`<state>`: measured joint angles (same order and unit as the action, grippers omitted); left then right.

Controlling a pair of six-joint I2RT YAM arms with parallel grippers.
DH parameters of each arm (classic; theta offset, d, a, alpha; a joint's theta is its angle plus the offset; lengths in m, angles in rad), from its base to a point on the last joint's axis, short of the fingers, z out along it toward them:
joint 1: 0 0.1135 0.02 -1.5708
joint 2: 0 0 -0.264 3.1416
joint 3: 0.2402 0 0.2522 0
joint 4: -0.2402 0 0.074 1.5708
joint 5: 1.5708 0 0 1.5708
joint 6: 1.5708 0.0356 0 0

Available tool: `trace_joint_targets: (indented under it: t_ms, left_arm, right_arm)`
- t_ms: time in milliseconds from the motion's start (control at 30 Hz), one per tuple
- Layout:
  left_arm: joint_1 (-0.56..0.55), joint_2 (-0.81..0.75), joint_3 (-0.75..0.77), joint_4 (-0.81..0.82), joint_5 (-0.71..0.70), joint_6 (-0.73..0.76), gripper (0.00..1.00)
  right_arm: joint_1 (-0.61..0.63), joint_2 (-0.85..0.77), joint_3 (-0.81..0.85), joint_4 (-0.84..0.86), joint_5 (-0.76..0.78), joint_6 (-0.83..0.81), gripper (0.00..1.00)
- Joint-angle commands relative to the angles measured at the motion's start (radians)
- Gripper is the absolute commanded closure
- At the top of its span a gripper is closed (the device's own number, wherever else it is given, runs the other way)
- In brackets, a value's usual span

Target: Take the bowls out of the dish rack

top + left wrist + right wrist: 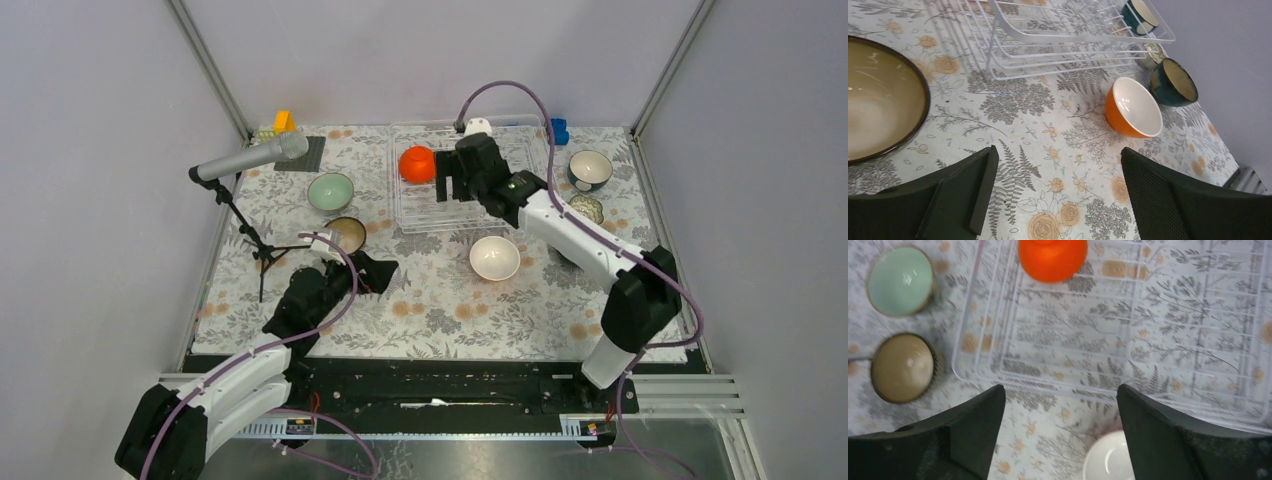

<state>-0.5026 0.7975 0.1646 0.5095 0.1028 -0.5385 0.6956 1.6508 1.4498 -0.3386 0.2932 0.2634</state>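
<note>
The clear wire dish rack (pixel 420 210) sits at the back centre, with one orange bowl (pixel 416 163) upside down in its left end. My right gripper (pixel 456 188) hovers open above the rack, nothing between its fingers. In the right wrist view the orange bowl (pixel 1053 257) lies beyond the right gripper (pixel 1060 390). A white-inside orange bowl (pixel 495 257) stands on the table in front of the rack. Mint (pixel 330 191) and brown (pixel 346 234) bowls stand to the rack's left. My left gripper (pixel 372 268) is open and empty beside the brown bowl (pixel 878 100).
Two teal bowls (pixel 590 170) (pixel 587 209) stand right of the rack, under my right arm's reach. A microphone on a stand (pixel 250 158) occupies the left side. A blue block (pixel 559 131) and a yellow block (pixel 285 121) lie along the back wall.
</note>
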Motion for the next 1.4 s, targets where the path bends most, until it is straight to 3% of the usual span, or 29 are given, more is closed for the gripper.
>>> trace_joint_targets:
  t_ms: [0, 100, 400, 600, 800, 1033, 1367]
  left_arm:
    - [-0.002, -0.019, 0.046, -0.013, -0.127, -0.007, 0.02]
    - [-0.002, -0.026, 0.047, -0.04, -0.21, -0.025, 0.01]
    - [-0.002, -0.128, 0.023, -0.109, -0.442, -0.082, 0.01]
    - [-0.002, -0.234, -0.021, -0.063, -0.365, -0.034, 0.02]
    - [-0.002, -0.22, -0.021, -0.029, -0.264, 0.012, 0.02]
    - [-0.001, -0.194, -0.009, -0.026, -0.23, 0.015, 0.02]
    - [-0.002, -0.205, -0.013, -0.023, -0.218, 0.019, 0.02]
  right_arm:
    - [-0.037, 0.099, 0.138, 0.083, -0.117, 0.096, 0.08]
    - [-0.056, 0.186, 0.201, 0.099, -0.146, 0.152, 0.01]
    - [-0.143, 0.411, 0.343, 0.216, -0.264, 0.37, 0.0]
    - [-0.197, 0.541, 0.405, 0.285, -0.277, 0.514, 0.0]
    - [-0.22, 0.627, 0.472, 0.297, -0.227, 0.57, 0.0]
    - [-0.232, 0.733, 0.592, 0.31, -0.246, 0.624, 0.0]
    - [-0.231, 0.819, 0.632, 0.32, -0.168, 0.67, 0.0]
